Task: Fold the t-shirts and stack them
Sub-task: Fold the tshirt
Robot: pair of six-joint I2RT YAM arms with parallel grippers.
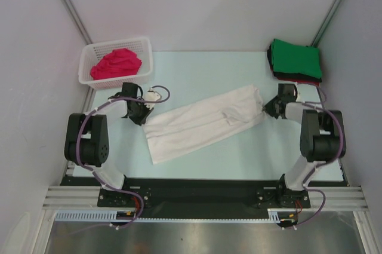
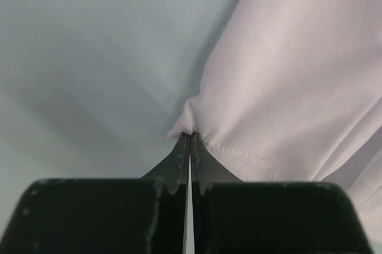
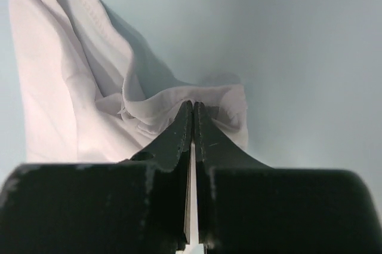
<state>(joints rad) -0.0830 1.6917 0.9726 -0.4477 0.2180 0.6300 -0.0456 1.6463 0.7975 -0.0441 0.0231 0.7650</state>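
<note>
A white t-shirt (image 1: 200, 124) lies stretched in a long diagonal band across the middle of the table. My left gripper (image 1: 143, 119) is shut on its left hemmed corner (image 2: 197, 124). My right gripper (image 1: 267, 110) is shut on its bunched right end (image 3: 179, 95). A folded green t-shirt (image 1: 295, 58) tops a stack with red and dark shirts at the back right. A magenta-red t-shirt (image 1: 116, 64) lies crumpled in the white lattice basket (image 1: 145, 57) at the back left.
The pale table surface (image 1: 203, 75) runs between the basket and the stack. Grey walls close in on both sides. The black base rail (image 1: 197, 191) lies along the near edge.
</note>
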